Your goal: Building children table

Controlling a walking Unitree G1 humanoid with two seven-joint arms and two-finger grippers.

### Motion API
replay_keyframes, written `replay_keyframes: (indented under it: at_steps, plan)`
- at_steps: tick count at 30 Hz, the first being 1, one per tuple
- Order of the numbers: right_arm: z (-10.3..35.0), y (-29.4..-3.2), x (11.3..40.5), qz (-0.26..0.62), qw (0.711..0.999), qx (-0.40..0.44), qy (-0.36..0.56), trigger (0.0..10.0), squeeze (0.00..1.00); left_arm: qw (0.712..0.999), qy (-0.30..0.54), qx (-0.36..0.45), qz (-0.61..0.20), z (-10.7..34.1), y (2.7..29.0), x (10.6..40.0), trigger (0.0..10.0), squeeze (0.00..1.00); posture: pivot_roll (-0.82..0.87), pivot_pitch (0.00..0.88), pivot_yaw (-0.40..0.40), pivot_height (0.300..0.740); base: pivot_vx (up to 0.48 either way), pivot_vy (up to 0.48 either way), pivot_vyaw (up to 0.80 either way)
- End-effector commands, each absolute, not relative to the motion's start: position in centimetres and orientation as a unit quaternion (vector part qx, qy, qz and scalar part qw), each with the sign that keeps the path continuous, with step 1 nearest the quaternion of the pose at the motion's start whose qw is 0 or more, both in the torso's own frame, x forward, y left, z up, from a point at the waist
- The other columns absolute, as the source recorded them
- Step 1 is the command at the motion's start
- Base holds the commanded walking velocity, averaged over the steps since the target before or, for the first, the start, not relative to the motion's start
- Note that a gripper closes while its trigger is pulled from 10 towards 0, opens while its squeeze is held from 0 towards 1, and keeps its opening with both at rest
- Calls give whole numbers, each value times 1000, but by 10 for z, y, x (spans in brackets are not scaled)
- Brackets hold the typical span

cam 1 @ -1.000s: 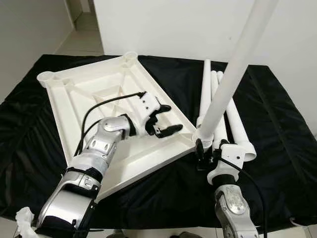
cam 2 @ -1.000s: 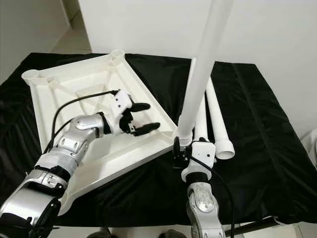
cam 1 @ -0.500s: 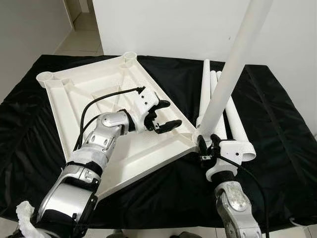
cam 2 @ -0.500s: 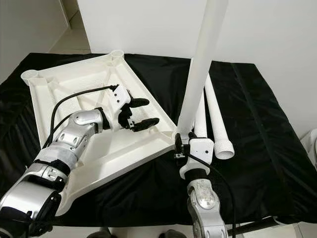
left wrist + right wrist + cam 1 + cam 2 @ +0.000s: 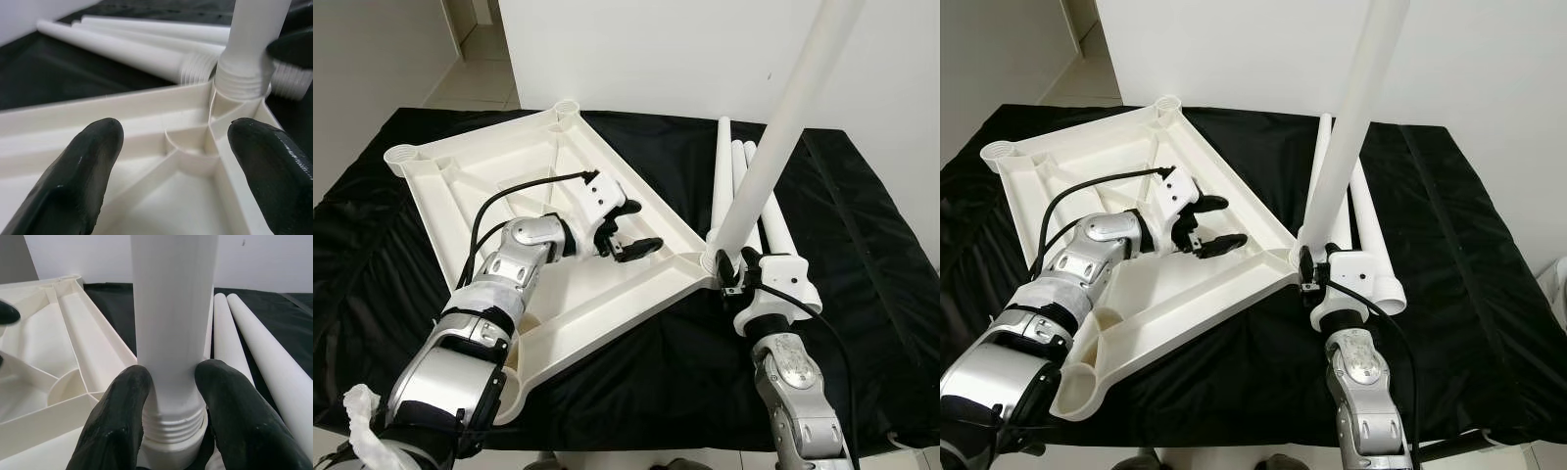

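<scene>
The white plastic tabletop (image 5: 499,176) lies upside down on the black cloth, ribs facing up. A white leg (image 5: 773,147) stands nearly upright, leaning right. Its threaded end (image 5: 240,81) rests in the tabletop's right corner socket (image 5: 708,262), with threads still showing. My right gripper (image 5: 734,270) is shut on this leg just above the threads, a finger (image 5: 122,416) on each side. My left gripper (image 5: 628,231) hovers open over the ribbed underside, a little left of that corner, with nothing between its fingers (image 5: 83,166).
Three spare white legs (image 5: 721,176) lie side by side on the cloth behind the right gripper. Empty corner sockets show at the far left (image 5: 403,152), the far end (image 5: 568,107) and the near corner (image 5: 509,392). A white wall rises behind the table.
The leg's base is still at the corner socket and the leg leans about as before. The tabletop has shifted, its near corner socket now showing. My left gripper has drawn back slightly.
</scene>
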State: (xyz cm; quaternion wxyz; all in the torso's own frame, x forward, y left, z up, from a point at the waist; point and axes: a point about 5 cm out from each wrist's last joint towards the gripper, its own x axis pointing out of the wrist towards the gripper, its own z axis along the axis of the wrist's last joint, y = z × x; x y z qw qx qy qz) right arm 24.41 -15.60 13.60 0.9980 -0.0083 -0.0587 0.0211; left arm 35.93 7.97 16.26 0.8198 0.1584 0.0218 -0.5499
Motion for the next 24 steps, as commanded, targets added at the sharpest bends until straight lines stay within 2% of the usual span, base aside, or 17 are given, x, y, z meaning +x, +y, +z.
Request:
replay_keyframes:
  at_steps: [1, 10, 18, 24]
  plan:
    - [135, -150, 236, 36, 997, 7, -63, 10000, 0, 874, 28, 172, -453, 165, 88, 374, 10000, 0, -51, 9, 8, 740, 0, 0, 0]
    - [128, -139, 222, 64, 996, 32, -53, 10000, 0, 923, 53, 177, -337, 172, 112, 392, 10000, 0, -58, 14, 18, 740, 0, 0, 0]
    - [125, -138, 220, 72, 996, 33, -49, 10000, 0, 932, 80, 174, -308, 169, 120, 396, 10000, 0, -62, 12, 20, 740, 0, 0, 0]
    - [124, -137, 218, 75, 996, 32, -46, 10000, 0, 939, 116, 192, -260, 163, 135, 399, 10000, 0, -63, 8, 19, 740, 0, 0, 0]
